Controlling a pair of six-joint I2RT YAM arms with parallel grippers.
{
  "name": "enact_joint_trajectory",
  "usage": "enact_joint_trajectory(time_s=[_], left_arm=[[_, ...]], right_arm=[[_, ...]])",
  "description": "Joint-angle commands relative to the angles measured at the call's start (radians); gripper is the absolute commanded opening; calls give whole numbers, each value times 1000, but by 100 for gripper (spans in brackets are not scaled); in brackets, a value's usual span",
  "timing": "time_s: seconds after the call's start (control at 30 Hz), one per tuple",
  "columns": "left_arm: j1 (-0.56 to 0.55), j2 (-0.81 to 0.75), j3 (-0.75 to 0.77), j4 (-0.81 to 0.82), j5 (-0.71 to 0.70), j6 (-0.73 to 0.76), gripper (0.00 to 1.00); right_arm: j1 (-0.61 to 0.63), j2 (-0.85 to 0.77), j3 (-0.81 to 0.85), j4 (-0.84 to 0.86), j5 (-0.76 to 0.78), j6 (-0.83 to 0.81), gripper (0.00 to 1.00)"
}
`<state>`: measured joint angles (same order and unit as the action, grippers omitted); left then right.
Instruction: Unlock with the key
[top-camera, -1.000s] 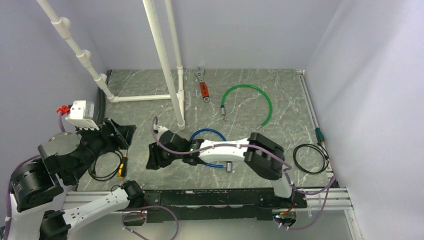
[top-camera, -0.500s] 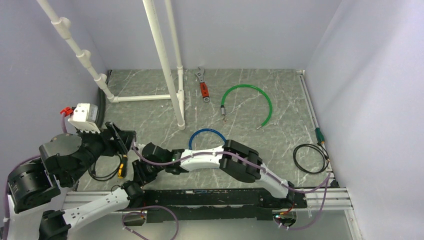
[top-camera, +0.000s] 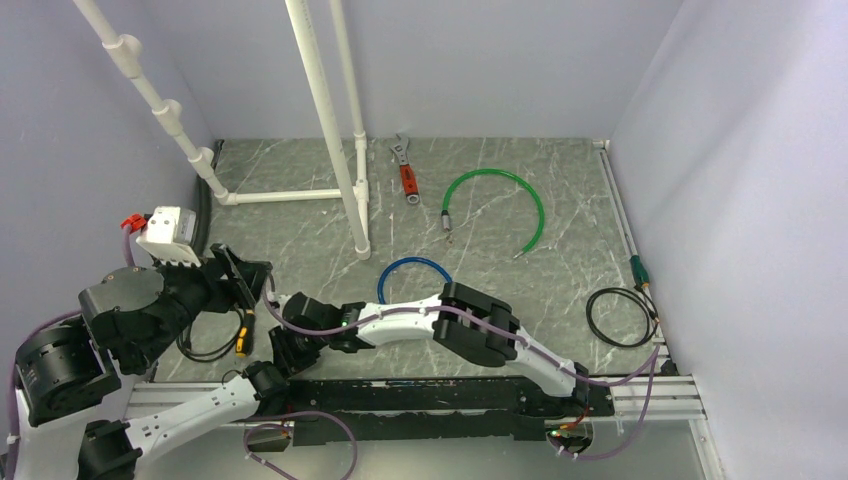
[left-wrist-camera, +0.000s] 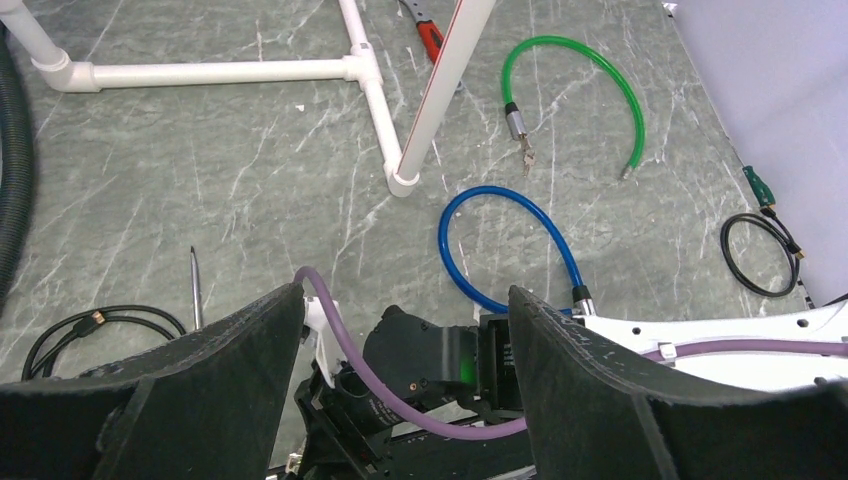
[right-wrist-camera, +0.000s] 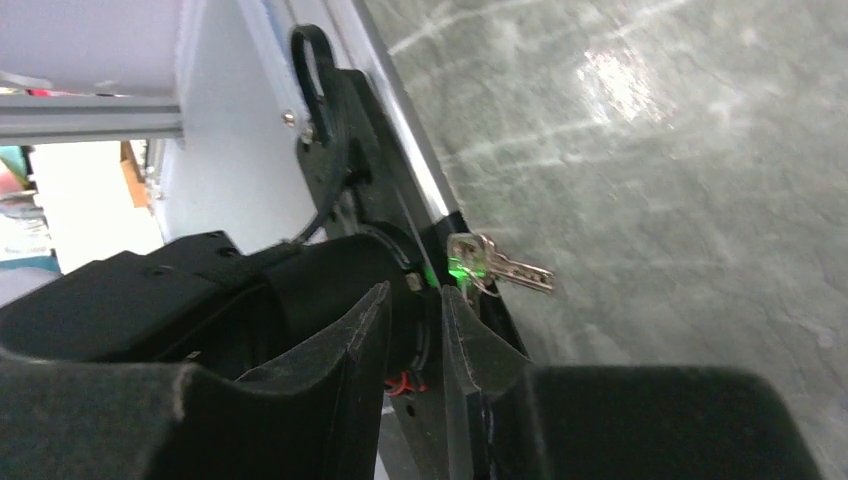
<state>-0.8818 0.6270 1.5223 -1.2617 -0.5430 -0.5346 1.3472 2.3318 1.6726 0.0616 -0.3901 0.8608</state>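
Now the right gripper is holding its jaws narrowly parted beside the key; the left gripper is gaping empty.

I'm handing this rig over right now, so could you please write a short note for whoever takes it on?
Left gripper: wide open, empty, raised above the table.
Right gripper: jaws narrowly apart, empty, just short of the key.
The key lies at the table's near edge, beside the black rail.
Done: nothing gripped or unlocked yet.
Left: grasp the key, then probably take it to the lock of the blue cable.
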Motion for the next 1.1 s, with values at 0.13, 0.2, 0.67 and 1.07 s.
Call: enact_joint_trajectory(time_s=[0.13,0.2,0.67,1.07], left_arm=[[4,19,-12,8,-14,4,79],[4,19,-16,10,-16,3,79],[3,34,-35,11,-28,-6,79],[4,59,-29,29,-12,4,79]], right_arm=[[9,-10,-39,-119,99,-62,27],[3,-39,-71,-131,136,-75,27],[-114,-223,-302,-99,315,-93,27],[-7,-111,-91,58,-32,-153,35]])
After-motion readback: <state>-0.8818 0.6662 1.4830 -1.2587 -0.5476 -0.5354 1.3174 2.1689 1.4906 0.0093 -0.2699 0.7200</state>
